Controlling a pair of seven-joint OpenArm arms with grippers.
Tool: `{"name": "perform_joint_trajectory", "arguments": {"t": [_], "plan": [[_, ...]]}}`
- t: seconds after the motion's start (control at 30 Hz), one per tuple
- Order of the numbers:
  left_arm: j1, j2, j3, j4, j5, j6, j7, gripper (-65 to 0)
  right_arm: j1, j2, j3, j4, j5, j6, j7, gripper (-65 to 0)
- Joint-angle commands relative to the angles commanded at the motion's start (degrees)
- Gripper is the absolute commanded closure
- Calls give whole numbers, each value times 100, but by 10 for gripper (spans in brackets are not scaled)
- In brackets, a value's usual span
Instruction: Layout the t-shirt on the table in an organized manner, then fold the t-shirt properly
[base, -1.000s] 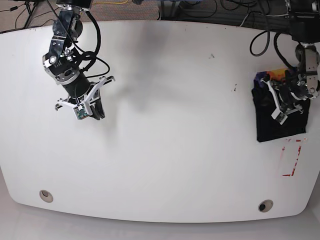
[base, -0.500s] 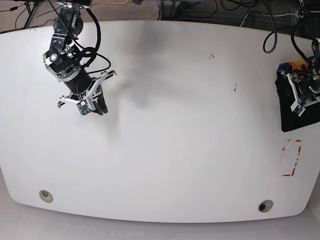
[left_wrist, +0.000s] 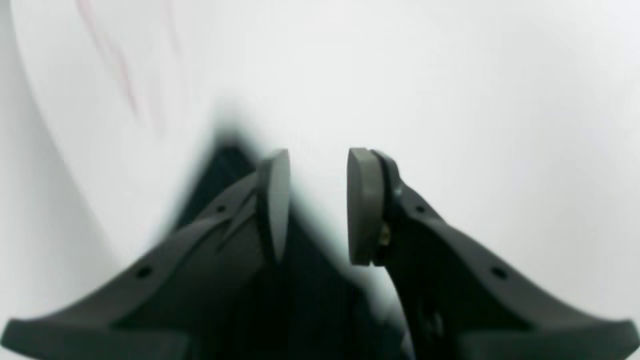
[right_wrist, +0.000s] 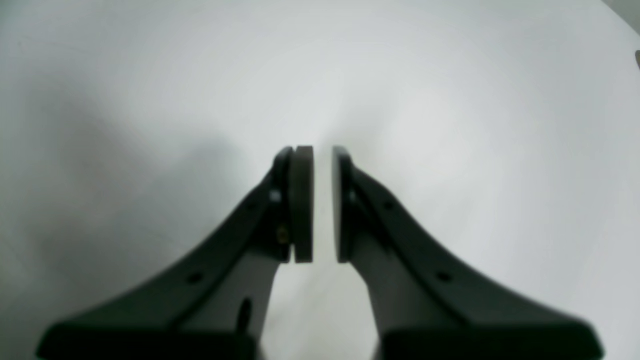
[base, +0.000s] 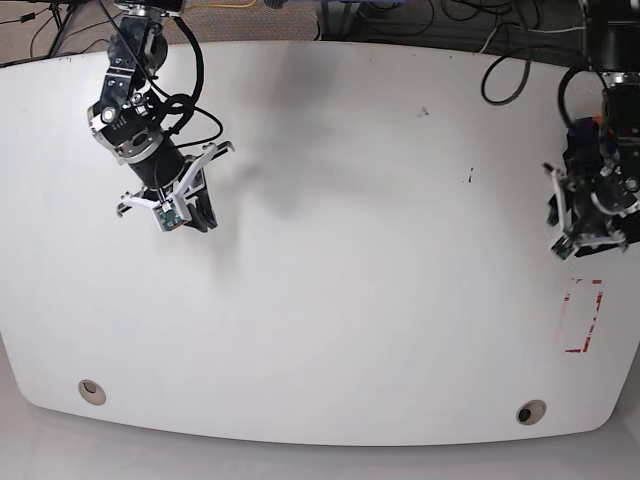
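The black t-shirt (base: 572, 160) is folded flat at the table's (base: 350, 300) far right edge, with a bit of coloured print at its top. My left arm hides most of it. My left gripper (base: 590, 238) hangs over its near end. In the left wrist view that gripper (left_wrist: 317, 205) is open. White tabletop shows between the pads, and the dark t-shirt (left_wrist: 310, 295) lies under and behind the left finger. My right gripper (base: 198, 222) hovers over bare table at the upper left. In its wrist view the right gripper (right_wrist: 322, 205) is shut to a narrow slit, holding nothing.
A red tape rectangle (base: 583, 315) lies just in front of the left gripper. Two grommet holes (base: 92, 391) (base: 531, 411) sit near the front edge. Small dark marks (base: 470, 177) dot the right half. Cables (base: 500, 80) hang over the back edge.
The t-shirt was dragged right to the table's edge and now shows far less. The left gripper has swung back toward the front left over it. The right arm crept slightly back.
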Motion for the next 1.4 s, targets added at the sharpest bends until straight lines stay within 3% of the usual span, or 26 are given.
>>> {"name": "perform_joint_trajectory", "arguments": {"t": [0.13,0.3,0.37,0.47,0.57,0.83,1.4], "plan": [[132,695,-9,281,413,0,-835,-172,9,-35,9,-404,-642,0,879,-59],[536,1459,-9,281,879,1068,-2215,-172,0,-237,79,-949,-1134,-26,1811,-59],[730,1829,-9,281,993,1464,-2787,-172,-26,-299,229,-1090,-1257,-141,2110,-59],[1090,2259,0,325,1125,1754,-3455,-174,-220,-308,413,-1152,-1310,-255,2426,-59],[1468,2655,9,413,1231,1780,-3912,-174,-554,-316,475,-1029,-1187,-273,2444,-59],[2822,3165,114,1046,1257,1675,-4018,-172,-1881,-325,545,-466,-642,-273,2426,-59],[6233,3182,316,1670,1231,1675,-4018,-172,-5011,-844,492,510,448,-229,2435,-59]]}}
